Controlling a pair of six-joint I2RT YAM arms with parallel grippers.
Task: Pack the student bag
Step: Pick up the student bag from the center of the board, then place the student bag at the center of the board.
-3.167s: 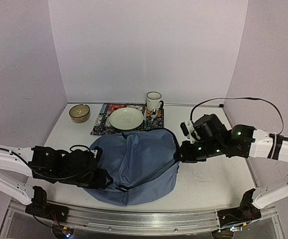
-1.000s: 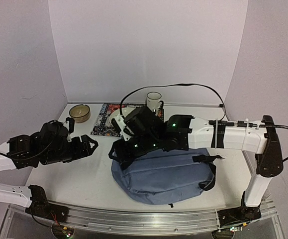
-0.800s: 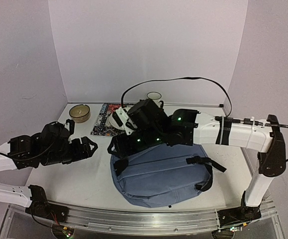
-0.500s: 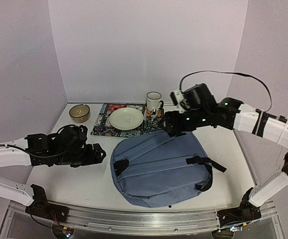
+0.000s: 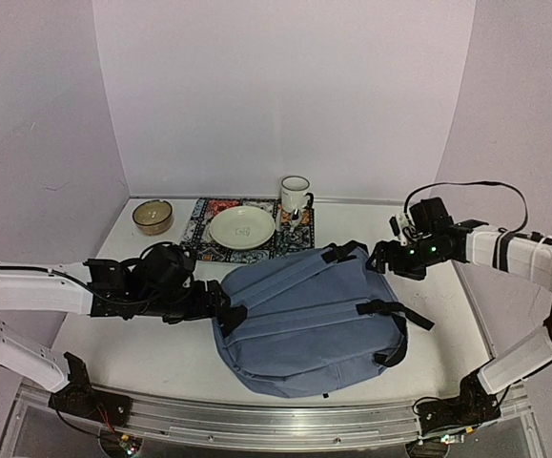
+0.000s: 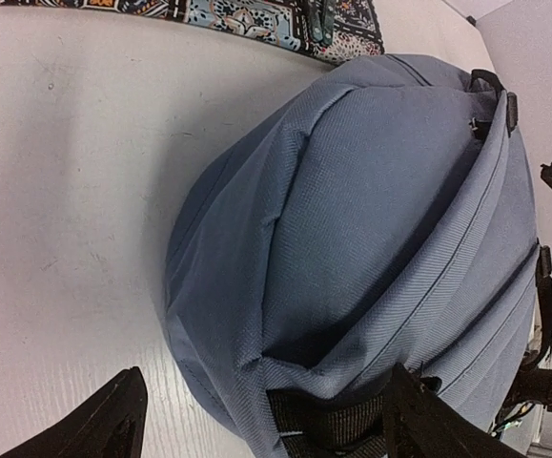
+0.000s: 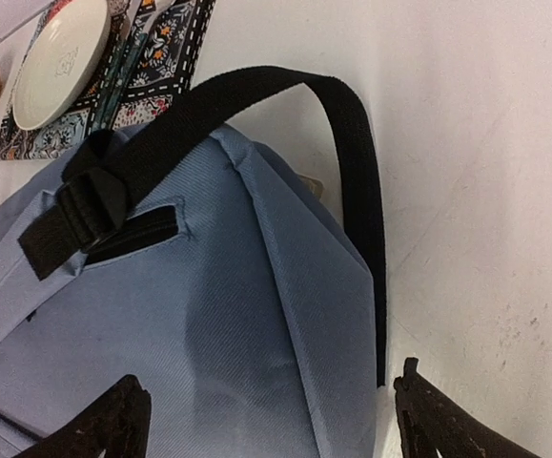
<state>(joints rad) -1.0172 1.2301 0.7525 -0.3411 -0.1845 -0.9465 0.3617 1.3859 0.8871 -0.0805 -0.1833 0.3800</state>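
Note:
The student bag (image 5: 299, 320), slate-blue with black straps, lies flat in the middle of the table with its strap side up. My left gripper (image 5: 215, 307) is at its left edge. In the left wrist view the gripper (image 6: 266, 431) is open, its jaws straddling the bag's (image 6: 371, 219) rounded end and a black strap (image 6: 337, 420); the left finger is over bare table. My right gripper (image 5: 381, 258) hovers at the bag's top right corner. It is open (image 7: 271, 425) above the fabric (image 7: 209, 315), near the black loop handle (image 7: 357, 143), and holds nothing.
A patterned placemat (image 5: 195, 240) at the back holds a cream plate (image 5: 242, 227) and cutlery (image 5: 299, 218). A white mug (image 5: 295, 195) stands on its back right corner and a small bowl (image 5: 152, 216) to its left. Walls close in the back and both sides.
My right gripper has opened, let go of the bag and pulled back to the right. The bag has settled flat. My left arm has reached right to the bag's left edge.

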